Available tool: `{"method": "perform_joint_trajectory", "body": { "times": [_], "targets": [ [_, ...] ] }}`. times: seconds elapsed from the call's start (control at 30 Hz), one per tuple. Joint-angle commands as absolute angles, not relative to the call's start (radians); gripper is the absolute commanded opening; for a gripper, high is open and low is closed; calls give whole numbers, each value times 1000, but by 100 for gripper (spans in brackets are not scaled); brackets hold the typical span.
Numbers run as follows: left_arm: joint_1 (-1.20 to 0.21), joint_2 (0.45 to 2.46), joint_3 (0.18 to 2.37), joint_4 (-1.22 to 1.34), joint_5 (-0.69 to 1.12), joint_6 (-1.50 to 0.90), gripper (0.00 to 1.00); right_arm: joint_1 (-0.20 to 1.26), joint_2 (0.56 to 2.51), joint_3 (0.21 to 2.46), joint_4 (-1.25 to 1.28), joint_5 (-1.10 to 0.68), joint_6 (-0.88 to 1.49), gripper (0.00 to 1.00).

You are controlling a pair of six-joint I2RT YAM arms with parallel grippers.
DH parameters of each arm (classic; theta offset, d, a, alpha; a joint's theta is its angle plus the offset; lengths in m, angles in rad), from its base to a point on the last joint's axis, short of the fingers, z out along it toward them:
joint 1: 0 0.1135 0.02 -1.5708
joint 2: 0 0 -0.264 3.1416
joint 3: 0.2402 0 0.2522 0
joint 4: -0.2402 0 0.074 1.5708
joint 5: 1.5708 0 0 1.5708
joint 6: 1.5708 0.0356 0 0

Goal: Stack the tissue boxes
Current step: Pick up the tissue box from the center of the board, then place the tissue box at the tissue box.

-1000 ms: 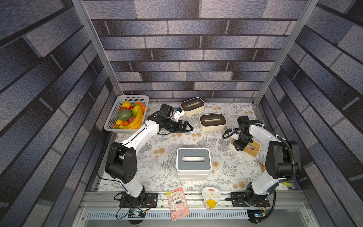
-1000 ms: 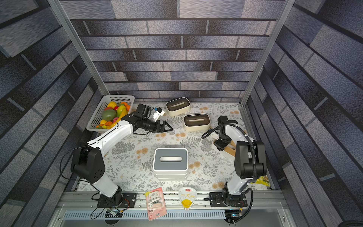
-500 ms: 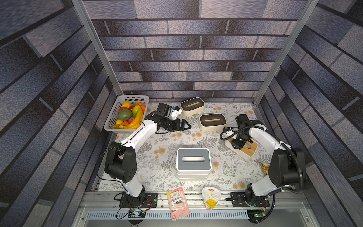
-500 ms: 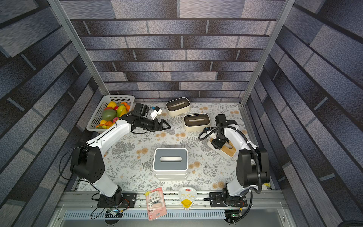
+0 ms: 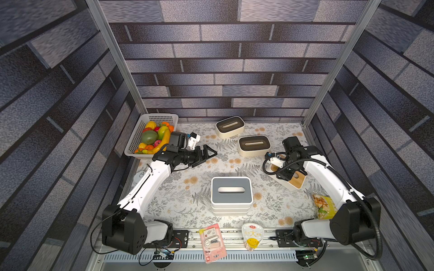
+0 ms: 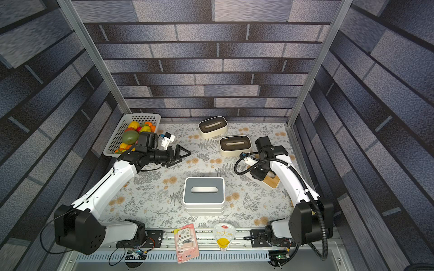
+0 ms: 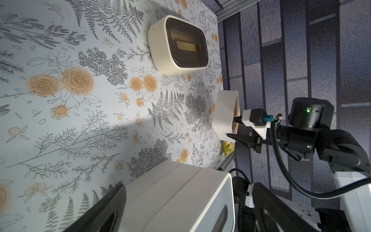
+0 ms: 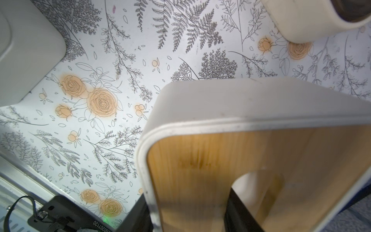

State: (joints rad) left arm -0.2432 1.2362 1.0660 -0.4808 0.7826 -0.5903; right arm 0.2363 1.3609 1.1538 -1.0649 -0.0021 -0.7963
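Fingers (image 8: 237, 213) first: the right gripper (image 5: 287, 174) is clamped on the wood box (image 5: 297, 184). The right wrist view shows one finger down through the lid slot and the other outside the white wall. The left gripper (image 5: 206, 155) is spread wide with nothing in it; both its fingers (image 7: 100, 213) frame the left wrist view. Nearest, on the front rail, a pink pack (image 5: 212, 242) and a pouch (image 5: 252, 235) lie side by side, off the table (image 5: 187, 204). Next is the grey stack (image 5: 231, 190), mid-table toward the front, with three layers showing, squared up, and a slotted grey lid on top. A snack bag (image 5: 323, 206) sits at the right edge beside the right arm. Further back on the right, the wood box is skewed to the table edges, well apart from the grey stack; I can't tell whether it's clear of the table. On the left at about that depth, the left gripper hovers over the table, pointing toward centre, just in front of the basket (image 5: 159, 115). The near brown box (image 5: 254, 145) is just beyond the right gripper, not touching the wood box. The far brown box (image 5: 230, 126) sits behind and left of it, near the back wall, with a gap between the two. The basket, full of fruit, is in the far left corner.
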Motion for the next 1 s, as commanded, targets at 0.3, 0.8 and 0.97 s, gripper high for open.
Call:
{"method": "perform_joint_trajectory", "body": {
  "times": [0.3, 0.8, 0.97],
  "targets": [
    [-163, 923, 842, -603, 845, -727, 100, 317, 1320, 1333, -1216, -39, -772, 37],
    [-149, 885, 846, -688, 849, -704, 100, 519, 1332, 1591, -1358, -19, -755, 37],
    [-147, 879, 857, -716, 889, -693, 100, 615, 1376, 1728, -1423, -24, -755, 37]
  ]
}}
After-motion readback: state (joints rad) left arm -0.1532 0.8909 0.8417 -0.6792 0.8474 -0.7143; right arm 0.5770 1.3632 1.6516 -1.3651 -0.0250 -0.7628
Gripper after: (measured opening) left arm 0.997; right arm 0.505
